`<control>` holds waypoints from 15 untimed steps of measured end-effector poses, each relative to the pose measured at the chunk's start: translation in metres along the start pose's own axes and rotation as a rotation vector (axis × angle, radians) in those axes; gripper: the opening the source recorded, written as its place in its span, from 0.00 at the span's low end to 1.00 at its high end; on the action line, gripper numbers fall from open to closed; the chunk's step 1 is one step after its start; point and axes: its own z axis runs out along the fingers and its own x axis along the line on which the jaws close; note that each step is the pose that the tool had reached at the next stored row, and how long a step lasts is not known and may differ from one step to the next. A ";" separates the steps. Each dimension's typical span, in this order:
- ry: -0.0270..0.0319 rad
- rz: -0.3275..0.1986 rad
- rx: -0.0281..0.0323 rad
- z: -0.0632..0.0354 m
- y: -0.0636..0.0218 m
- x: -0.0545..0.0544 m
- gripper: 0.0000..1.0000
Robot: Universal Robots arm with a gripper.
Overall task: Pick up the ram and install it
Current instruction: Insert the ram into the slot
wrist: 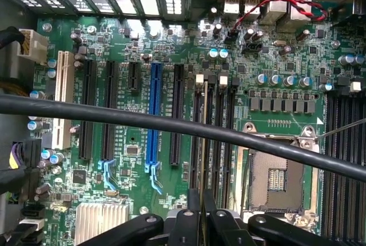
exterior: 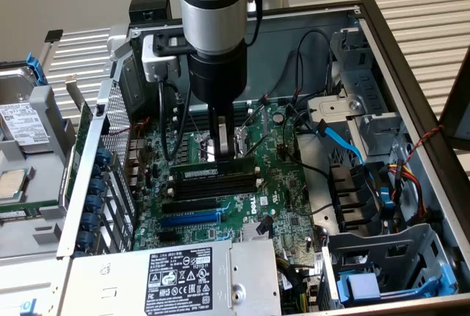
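Note:
The ram (exterior: 200, 173), a thin dark stick with a small pale sticker, stands on edge along the black memory slots nearer the power supply. My gripper (exterior: 224, 153) reaches straight down onto the ram, toward its end on the exterior view's right, and its fingers are shut on the upper edge. In the wrist view the ram (wrist: 203, 143) shows edge-on as a thin line running away from my gripper (wrist: 201, 206), lined up with the row of black slots (wrist: 220, 131). How deep it sits in the slot I cannot tell.
Bare black slots with white end clips (exterior: 217, 187) lie beside the ram, and a shorter blue slot (exterior: 189, 219) lies nearer the power supply (exterior: 176, 275). A black cable (wrist: 114, 114) crosses the wrist view. The CPU socket (wrist: 274, 177), loose wires and drive cages (exterior: 382, 257) crowd the case.

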 end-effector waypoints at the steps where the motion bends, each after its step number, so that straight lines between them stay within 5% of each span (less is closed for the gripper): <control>1: -0.0001 0.000 0.0000 0.0002 0.0000 0.000 0.13; 15: -0.0041 0.000 0.0000 0.0053 -0.0001 0.003 0.13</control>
